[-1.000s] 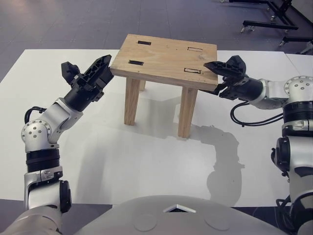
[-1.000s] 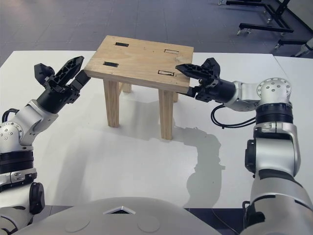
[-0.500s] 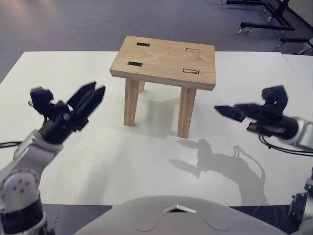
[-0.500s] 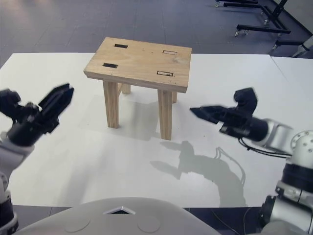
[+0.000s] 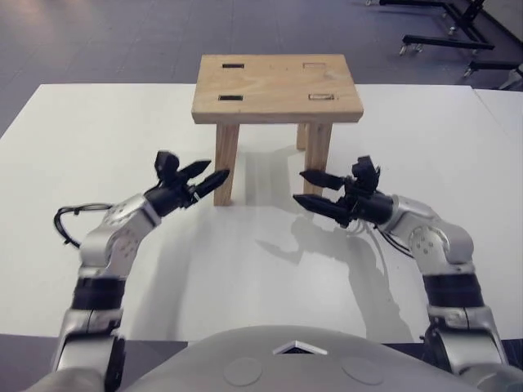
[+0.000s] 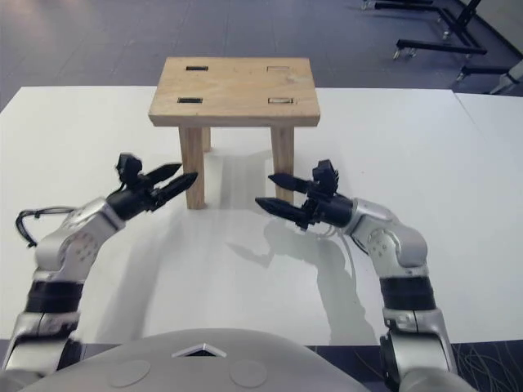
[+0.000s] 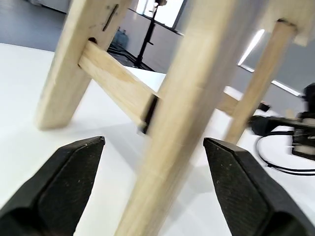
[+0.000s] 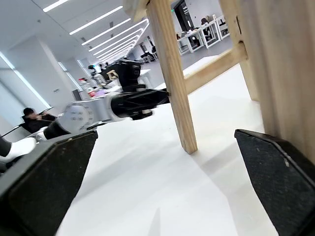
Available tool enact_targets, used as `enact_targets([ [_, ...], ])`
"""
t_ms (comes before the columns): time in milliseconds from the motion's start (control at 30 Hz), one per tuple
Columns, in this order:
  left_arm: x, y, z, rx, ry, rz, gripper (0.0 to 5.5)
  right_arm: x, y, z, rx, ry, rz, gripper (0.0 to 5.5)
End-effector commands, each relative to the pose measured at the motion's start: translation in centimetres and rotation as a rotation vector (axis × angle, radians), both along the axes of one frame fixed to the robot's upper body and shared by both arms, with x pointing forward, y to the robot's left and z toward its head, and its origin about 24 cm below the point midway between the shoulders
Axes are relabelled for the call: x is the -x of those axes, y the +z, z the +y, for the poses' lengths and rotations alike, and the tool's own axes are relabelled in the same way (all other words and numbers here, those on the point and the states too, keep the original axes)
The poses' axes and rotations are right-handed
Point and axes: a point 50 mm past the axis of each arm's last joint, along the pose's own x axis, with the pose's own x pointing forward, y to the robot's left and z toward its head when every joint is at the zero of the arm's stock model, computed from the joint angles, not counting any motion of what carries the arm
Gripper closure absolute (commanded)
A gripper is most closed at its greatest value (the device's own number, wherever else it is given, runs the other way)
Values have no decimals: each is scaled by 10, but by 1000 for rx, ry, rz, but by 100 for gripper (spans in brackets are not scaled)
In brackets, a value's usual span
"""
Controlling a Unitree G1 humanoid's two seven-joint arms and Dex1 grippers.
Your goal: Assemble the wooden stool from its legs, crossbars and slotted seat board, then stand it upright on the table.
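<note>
White table (image 5: pixel 98 269) runs across the whole foreground, with both arms reaching over it from 6 o'clock. Left gripper (image 5: pixel 217 170) sits at about 7 o'clock of the stool (image 5: pixel 278 86), its two fingers spread apart and pointing toward 2 o'clock. The tips lie just beside the front-left leg (image 5: pixel 225 163), and whether they touch it cannot be told. From the left wrist, that leg rises between the parted fingers (image 7: pixel 59 187), and a crossbar (image 7: pixel 115 87) joins it to the leg behind. Right gripper (image 5: pixel 298 186) hangs at about 5 o'clock of the stool, near the front-right leg (image 5: pixel 317 157) but apart from it. Its fingers are also spread, one above the other, and point toward 9 o'clock. Neither gripper holds anything. The stool stands upright on its four legs at 12 o'clock on the table, close to the far edge. Its seat (image 5: pixel 278 75) is level and shows four slots (image 5: pixel 230 98), one near each corner. Beyond the table lies grey floor (image 5: pixel 98 41), with black wheeled frames (image 5: pixel 458 41) at 1 o'clock.
</note>
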Motion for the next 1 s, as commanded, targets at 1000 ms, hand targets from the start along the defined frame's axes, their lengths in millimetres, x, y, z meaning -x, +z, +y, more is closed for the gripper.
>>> enact_targets([
  [1000, 17, 124, -53, -164, 528, -847, 183, -19, 95, 59, 72, -1142, -635, 38],
])
